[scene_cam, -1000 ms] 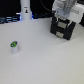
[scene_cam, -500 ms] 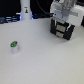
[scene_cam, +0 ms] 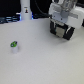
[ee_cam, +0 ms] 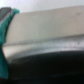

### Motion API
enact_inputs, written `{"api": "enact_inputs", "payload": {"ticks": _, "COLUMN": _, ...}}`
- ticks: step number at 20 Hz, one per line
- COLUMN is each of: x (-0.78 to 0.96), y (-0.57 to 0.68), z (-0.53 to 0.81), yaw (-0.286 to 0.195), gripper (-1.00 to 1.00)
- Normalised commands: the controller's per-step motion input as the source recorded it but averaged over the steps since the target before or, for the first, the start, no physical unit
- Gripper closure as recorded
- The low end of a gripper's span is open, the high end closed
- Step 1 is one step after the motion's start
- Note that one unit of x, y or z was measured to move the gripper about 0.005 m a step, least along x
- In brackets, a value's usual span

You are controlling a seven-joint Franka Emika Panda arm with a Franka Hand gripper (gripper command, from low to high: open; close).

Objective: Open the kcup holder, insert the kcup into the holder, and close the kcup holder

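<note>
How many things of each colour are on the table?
Black: 1, the kcup holder
White with a green top: 1, the kcup
Total: 2

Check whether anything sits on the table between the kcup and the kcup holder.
Nothing visible does. The kcup stands alone at the exterior view's left, and the white table between it and the kcup holder is bare. The gripper is at the holder; the white post stands behind that line.
</note>
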Motion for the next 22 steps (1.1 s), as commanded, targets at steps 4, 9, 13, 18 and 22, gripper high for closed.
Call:
{"api": "enact_inputs", "payload": {"ticks": 4, "x": 0.95, "y": -0.3, "z": 0.25, "yaw": -0.083, "gripper": 1.0}}
{"api": "enact_inputs", "payload": {"ticks": 9, "x": 0.95, "y": -0.31, "z": 0.26, "yaw": -0.081, "gripper": 1.0}}
{"api": "enact_inputs", "payload": {"ticks": 13, "x": 0.94, "y": -0.31, "z": 0.26, "yaw": -0.086, "gripper": 1.0}}
{"api": "enact_inputs", "payload": {"ticks": 18, "x": 0.94, "y": -0.31, "z": 0.27, "yaw": -0.082, "gripper": 1.0}}
{"api": "enact_inputs", "payload": {"ticks": 22, "x": 0.94, "y": -0.31, "z": 0.27, "yaw": -0.084, "gripper": 1.0}}
